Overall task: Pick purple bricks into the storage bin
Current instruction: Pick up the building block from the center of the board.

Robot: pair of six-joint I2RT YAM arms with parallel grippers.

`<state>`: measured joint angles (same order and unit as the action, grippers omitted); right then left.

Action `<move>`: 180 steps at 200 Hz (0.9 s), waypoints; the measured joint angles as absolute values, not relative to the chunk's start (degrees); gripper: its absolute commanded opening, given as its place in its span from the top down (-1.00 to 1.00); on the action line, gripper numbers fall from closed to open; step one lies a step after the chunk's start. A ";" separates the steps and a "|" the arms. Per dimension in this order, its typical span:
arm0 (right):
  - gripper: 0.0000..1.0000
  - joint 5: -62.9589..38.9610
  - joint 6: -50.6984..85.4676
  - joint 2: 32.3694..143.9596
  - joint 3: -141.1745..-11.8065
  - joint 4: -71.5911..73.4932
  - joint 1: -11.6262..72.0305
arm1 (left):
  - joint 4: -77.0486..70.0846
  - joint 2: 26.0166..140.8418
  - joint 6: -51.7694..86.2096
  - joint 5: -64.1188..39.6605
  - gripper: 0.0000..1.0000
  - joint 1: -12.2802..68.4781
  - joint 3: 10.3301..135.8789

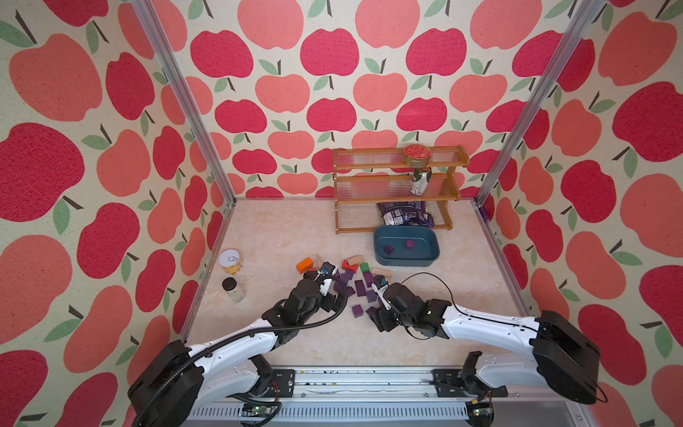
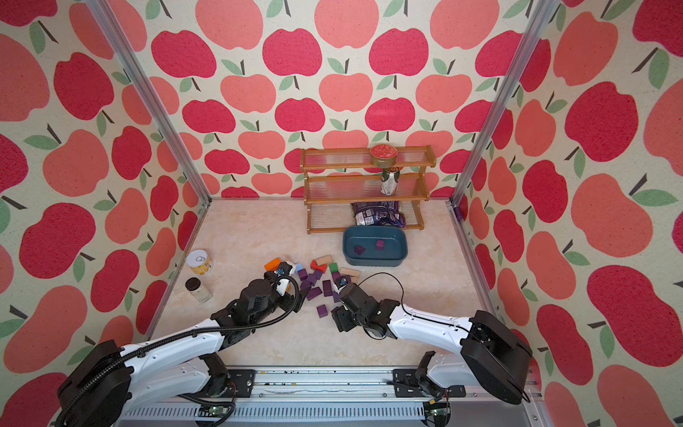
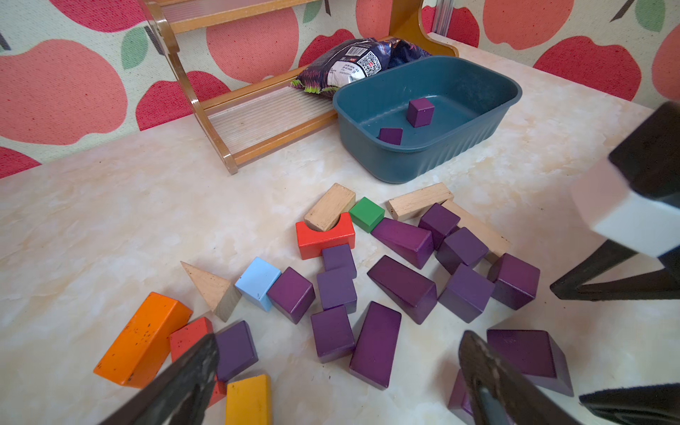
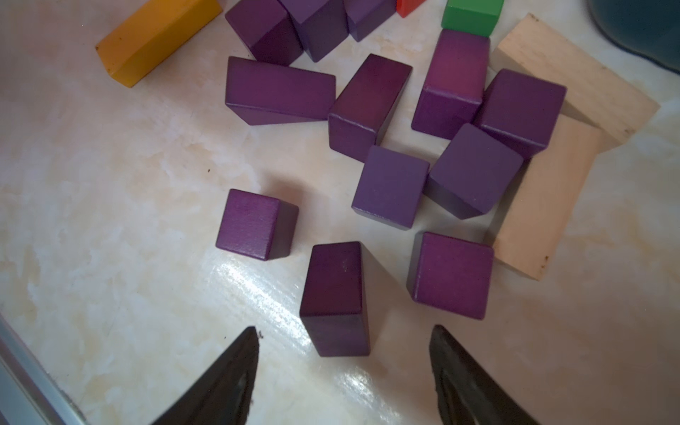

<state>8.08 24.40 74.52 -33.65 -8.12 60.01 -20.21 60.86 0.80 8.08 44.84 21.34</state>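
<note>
Several purple bricks [image 1: 360, 286] lie scattered mid-table among other coloured blocks, and one lone purple brick [image 1: 357, 310] sits nearer the front. The teal storage bin [image 1: 406, 261] stands behind them with two purple bricks [image 1: 388, 250] [image 3: 420, 112] inside. My left gripper [image 1: 324, 273] [image 3: 338, 338] hangs wide open over the left side of the pile, holding nothing. My right gripper [image 1: 379, 288] [image 4: 344, 331] is open too. An upright purple brick [image 4: 335, 298] stands just ahead of its fingertips [image 4: 250, 342], its near end between them, with a gap on both sides.
A wooden shelf rack [image 1: 395, 192] behind the bin carries a tin [image 1: 417, 155], a can [image 1: 420, 181] and a purple bag [image 1: 404, 213]. At the left stand a tin can [image 1: 230, 261] and a jar [image 1: 233, 290]. Orange [image 1: 304, 265], red [image 1: 349, 266], green [image 1: 365, 267] and tan blocks [image 1: 382, 273] mix with the pile.
</note>
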 measured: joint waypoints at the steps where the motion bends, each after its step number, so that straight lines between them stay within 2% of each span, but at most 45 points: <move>1: -0.51 8.08 24.38 74.56 -33.65 -8.10 60.01 | -20.21 60.88 0.80 8.08 -0.99 44.84 21.34; 33: -0.48 8.08 24.16 75.55 -33.85 -8.14 60.40 | -20.18 61.30 1.04 8.08 -0.99 44.75 21.34; 56: -0.36 7.88 23.73 76.99 -34.87 -8.14 60.62 | -20.05 61.67 1.23 8.08 -0.99 44.75 21.34; 125: -0.21 6.50 23.33 82.85 -38.70 -8.62 60.66 | -20.03 61.67 1.89 8.08 -0.99 44.75 21.34; 150: -0.06 6.35 22.85 83.72 -39.16 -8.86 60.66 | -20.03 61.67 1.89 8.08 -0.99 44.75 21.34; 171: 0.25 6.35 22.44 83.77 -39.22 -9.04 60.75 | -20.03 61.67 1.89 8.03 -0.99 44.75 21.34; 180: 0.25 6.33 22.70 83.81 -39.22 -9.06 60.75 | -20.03 61.67 1.89 7.90 -0.99 44.75 21.37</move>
<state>6.33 22.70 83.81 -39.22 -9.06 60.75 -20.03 61.67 1.89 7.90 44.75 21.37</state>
